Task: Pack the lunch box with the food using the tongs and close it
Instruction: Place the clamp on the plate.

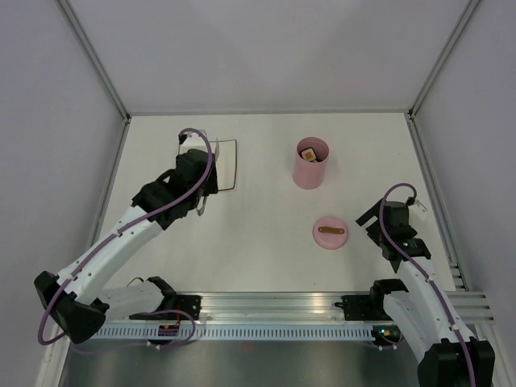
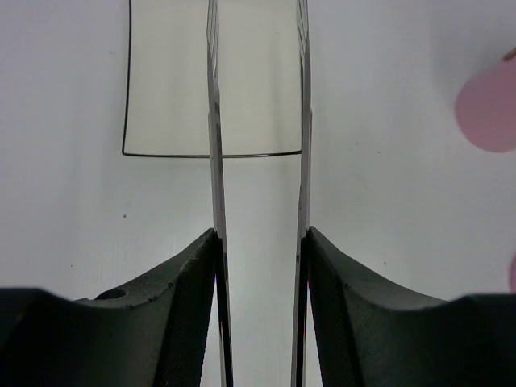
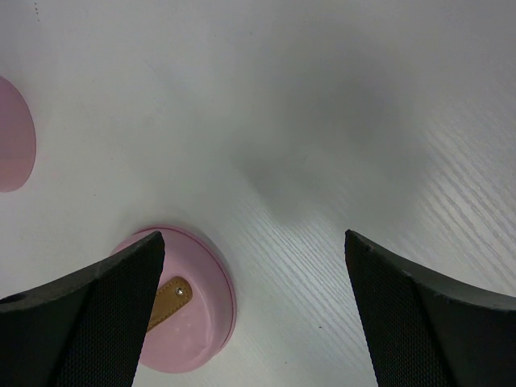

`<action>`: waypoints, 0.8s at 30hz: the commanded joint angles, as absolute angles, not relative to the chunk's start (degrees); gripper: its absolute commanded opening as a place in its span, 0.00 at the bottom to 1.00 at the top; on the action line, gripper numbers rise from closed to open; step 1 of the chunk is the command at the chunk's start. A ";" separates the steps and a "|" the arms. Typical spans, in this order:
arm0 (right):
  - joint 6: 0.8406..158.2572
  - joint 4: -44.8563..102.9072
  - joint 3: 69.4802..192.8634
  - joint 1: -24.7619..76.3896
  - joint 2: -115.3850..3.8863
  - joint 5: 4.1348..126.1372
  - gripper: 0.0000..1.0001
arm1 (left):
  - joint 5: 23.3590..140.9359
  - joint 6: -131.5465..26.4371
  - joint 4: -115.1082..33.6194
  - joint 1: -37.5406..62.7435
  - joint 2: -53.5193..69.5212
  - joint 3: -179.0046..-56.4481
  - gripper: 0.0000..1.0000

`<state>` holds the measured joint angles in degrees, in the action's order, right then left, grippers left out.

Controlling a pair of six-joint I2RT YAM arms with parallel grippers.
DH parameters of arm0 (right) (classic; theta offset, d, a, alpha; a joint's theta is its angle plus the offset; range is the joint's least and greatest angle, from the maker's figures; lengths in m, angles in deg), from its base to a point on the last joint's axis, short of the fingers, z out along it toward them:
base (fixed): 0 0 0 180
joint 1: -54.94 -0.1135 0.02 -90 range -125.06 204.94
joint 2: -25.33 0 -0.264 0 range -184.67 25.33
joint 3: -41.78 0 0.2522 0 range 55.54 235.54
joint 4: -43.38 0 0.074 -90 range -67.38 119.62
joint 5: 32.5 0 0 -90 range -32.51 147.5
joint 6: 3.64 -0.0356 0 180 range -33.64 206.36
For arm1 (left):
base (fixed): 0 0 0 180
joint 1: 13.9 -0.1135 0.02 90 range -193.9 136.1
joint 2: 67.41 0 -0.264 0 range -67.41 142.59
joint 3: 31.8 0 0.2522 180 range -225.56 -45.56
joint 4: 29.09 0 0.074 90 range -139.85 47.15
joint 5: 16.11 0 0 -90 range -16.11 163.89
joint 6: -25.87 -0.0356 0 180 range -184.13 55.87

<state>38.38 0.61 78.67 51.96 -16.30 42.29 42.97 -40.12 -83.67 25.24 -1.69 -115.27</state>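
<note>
As left fingers [image 2: 177,322] pinch tongs [image 2: 216,161], lid [image 1: 330,233] off — aside

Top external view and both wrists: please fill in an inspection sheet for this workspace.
Surface: white table.
Job's things: lunch box upright and open, food inside; lid flat on the table; tongs over the plate, no food on its visible part.
Clutter: nothing seen.
Grippers: left gripper shut on tongs; right gripper open, by lid.
Cables: purple cables along both arms.
Surroundings: pale walls, metal rail.
</note>
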 commanded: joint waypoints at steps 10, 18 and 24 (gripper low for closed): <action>40.75 4.57 79.53 52.22 -18.97 44.23 0.98 | 47.59 -43.81 -60.11 12.56 -6.50 -92.16 0.51; 39.52 5.28 78.92 52.22 -19.05 43.87 0.98 | 54.37 -46.38 -51.12 7.20 4.02 -89.33 0.53; 40.39 5.89 79.09 52.22 -19.14 42.29 0.98 | 55.96 -46.73 -46.46 5.35 13.09 -91.35 0.52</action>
<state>40.10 3.88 78.65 51.96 -19.31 43.95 53.85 -44.65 -53.04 5.65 10.96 -89.48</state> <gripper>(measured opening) 0.979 0.530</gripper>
